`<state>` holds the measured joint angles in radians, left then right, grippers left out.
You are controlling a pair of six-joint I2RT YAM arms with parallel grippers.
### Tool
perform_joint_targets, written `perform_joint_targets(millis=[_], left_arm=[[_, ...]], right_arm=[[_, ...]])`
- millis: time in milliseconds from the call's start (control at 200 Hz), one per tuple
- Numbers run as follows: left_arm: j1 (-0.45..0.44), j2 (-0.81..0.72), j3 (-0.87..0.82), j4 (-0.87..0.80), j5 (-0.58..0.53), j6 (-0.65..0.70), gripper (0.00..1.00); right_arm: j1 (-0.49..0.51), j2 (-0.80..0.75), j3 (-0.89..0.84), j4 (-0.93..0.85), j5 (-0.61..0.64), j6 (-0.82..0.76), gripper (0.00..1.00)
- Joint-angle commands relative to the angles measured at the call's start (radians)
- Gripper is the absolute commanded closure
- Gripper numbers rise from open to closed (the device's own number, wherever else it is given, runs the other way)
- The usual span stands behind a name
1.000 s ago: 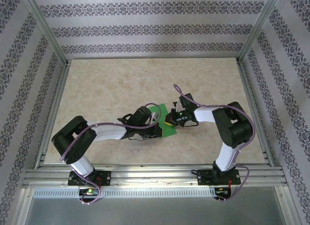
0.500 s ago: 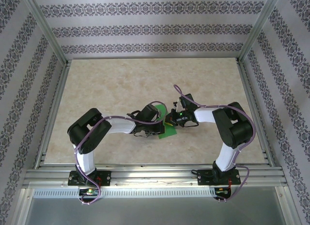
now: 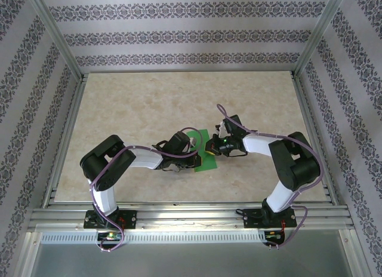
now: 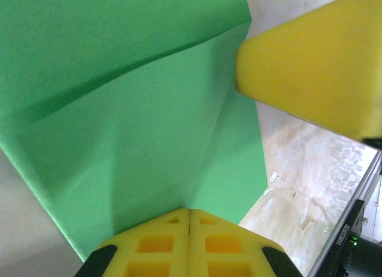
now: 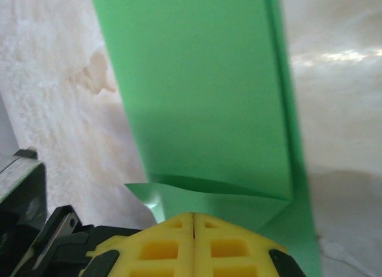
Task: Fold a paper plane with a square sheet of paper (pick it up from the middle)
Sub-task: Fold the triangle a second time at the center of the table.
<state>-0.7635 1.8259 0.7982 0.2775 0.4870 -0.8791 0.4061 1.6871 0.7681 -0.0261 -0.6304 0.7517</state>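
Closed claws are meeting, gripping nothing.
Left claw (image 4: 189,212) and right claw (image 5: 194,217) are touching the sheet (image 4: 137,128) lying between them.

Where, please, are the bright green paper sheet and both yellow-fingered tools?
bright green paper sheet (image 4: 119,128): left wrist view, flat middle panel.
left tool (image 4: 189,220): left wrist view, seam between shut fingertips.
right tool (image 5: 194,222): right wrist view, seam between shut fingertips.
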Motion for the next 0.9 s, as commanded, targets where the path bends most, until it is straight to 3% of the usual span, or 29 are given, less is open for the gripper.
perform_joint_targets(millis=[0,295,669,894], left_arm=[[0.004,0.029,-0.033,-0.101,0.008,0.018,1.00],[0.004,0.019,-0.034,-0.095,0.008,0.017,1.00],[0.004,0.010,-0.076,-0.082,-0.006,0.008,1.00],[0.003,0.018,-0.079,-0.066,-0.003,0.005,1.00]], right_arm=[[0.036,0.003,-0.012,0.010,-0.040,-0.025,1.00],[-0.002,0.112,-0.020,0.012,0.003,-0.032,1.00],[-0.101,0.118,0.006,0.019,0.005,-0.040,1.00],[-0.101,0.002,0.011,-0.008,0.007,-0.042,1.00]])
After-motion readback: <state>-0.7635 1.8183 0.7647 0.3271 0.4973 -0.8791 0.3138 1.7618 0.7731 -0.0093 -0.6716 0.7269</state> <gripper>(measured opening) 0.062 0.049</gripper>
